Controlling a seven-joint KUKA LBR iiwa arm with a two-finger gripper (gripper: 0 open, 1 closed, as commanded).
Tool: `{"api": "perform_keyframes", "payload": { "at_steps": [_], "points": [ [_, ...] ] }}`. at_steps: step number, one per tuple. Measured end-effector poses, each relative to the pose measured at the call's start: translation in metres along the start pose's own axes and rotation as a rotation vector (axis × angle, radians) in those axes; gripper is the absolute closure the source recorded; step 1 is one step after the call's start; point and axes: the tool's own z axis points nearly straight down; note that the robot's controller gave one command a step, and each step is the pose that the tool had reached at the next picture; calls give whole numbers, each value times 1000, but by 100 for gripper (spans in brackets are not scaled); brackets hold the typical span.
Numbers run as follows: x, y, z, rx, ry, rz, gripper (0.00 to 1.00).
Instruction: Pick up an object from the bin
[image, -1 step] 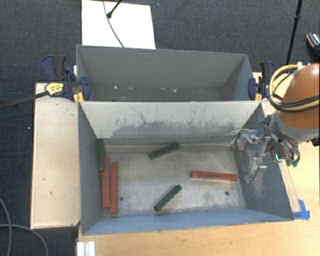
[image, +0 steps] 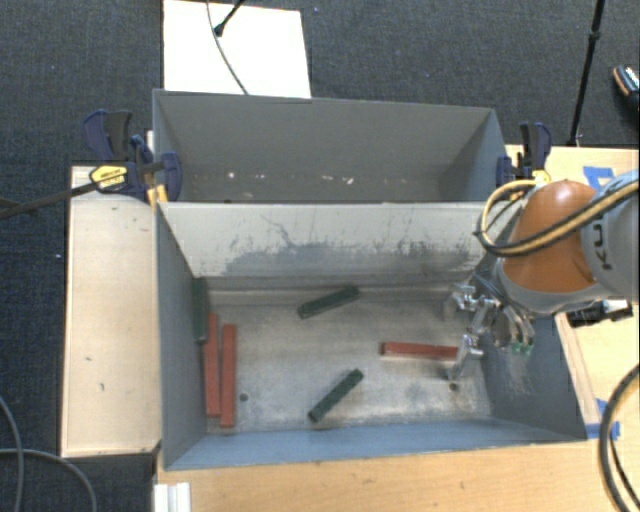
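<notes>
Grey metal bin (image: 330, 150); arm comes in from the R side w/ its orange wrist cover (image: 545, 240) over the R rim. Gripper (image: 463, 355) sits low by the bin's R wall, abt mid-depth, right at the R end of a flat red bar (image: 418, 351). That bar lies crosswise on the bin floor, R of centre. Can't tell if the gripper is released or clenched, nor if it touches the bar.

Other bits, well apart:
- back green bar (image: 328, 302), near the back wall, abt centre, slightly tilted
- front green bar (image: 335, 396), near the front edge, diagonal
- red pair (image: 221, 372), side by side along the L wall, running to the front-L corner
- dark strip (image: 200, 310), against the L wall behind them

Bin floor (image: 280, 360) is dull grey, scuffed, w/ pale scratches; the back wall is streaked and worn. Round the bin there's dark grey carpet (image: 60, 60) w/ a black cable (image: 30, 207) at the L.
</notes>
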Motion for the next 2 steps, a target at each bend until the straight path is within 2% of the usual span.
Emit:
{"api": "perform_keyframes", "payload": {
  "at_steps": [1, 2],
  "points": [
    [-2, 0, -4, 1, -6, -6, 100],
    [4, 15, -219, 1, -16, 20, 100]
  ]
}}
